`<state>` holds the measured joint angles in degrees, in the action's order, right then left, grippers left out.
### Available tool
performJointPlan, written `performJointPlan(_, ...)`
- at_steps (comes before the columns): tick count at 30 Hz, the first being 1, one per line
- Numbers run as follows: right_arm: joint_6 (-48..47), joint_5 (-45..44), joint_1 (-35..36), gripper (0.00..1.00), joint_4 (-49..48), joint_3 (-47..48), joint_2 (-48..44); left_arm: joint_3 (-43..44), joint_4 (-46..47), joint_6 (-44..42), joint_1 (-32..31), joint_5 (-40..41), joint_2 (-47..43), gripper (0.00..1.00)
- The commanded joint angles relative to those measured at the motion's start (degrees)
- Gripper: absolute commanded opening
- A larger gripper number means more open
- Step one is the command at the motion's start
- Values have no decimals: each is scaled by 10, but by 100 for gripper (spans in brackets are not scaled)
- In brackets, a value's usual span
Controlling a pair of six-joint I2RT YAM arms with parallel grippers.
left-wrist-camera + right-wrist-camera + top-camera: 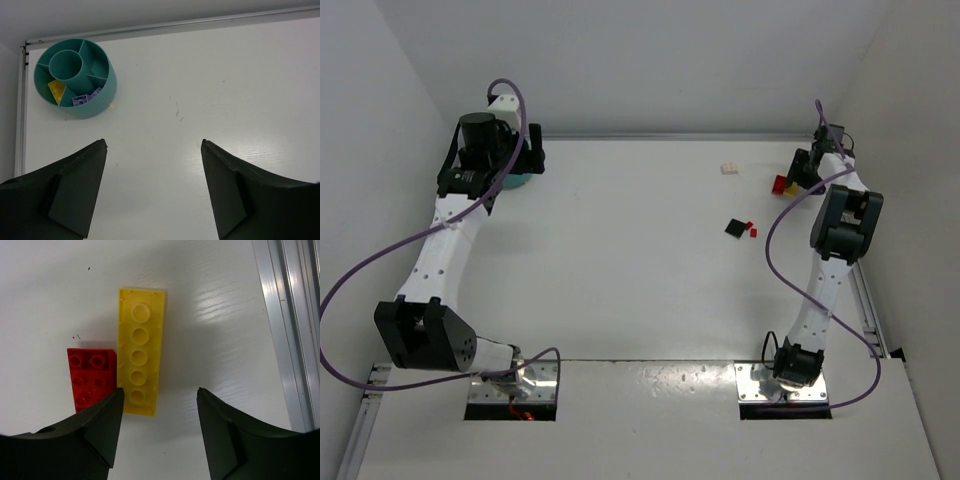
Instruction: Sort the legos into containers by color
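The right end effector (159, 393) hung low over the tabletop (620, 250), its fingers spread wide and holding nothing. Just ahead of it a long yellow lego (140, 360) lay flat, studs down. Its long axis ran straight out from the end effector, and its near end sat in the gap, close to the finger farther from the rail. A shorter red lego (92, 375) lay touching that brick's long side, but studs up, its near edge hidden behind the same finger. An aluminium rail (290, 315) ran along the tabletop's edge past the other finger.

The left end effector (153, 145) was opened wider and was empty too. Ahead of it and off to one side stood the round teal bowl (107, 95), close to the wall. One compartment held a yellow piece (57, 91), the next held purple pieces (80, 100), and the central ring (65, 65) looked empty.

From above, a cream lego (730, 167), a black lego (735, 227) and two tiny red pieces (752, 232) lay loose, nearer the right arm. White walls closed in the white tabletop.
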<state>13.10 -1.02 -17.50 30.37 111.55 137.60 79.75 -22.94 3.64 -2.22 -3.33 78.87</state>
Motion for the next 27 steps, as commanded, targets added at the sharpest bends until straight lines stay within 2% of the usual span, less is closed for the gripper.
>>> performJointPlan(1,10,0,-2,62,-3,36,-2,6,23,7,-3,5,5,83)
performJointPlan(23,10,11,9,62,-3,70,50,6,23,12,2,5,16,83)
performJointPlan(27,10,11,9,53,-3,70,55,1,23,12,2,5,16,83)
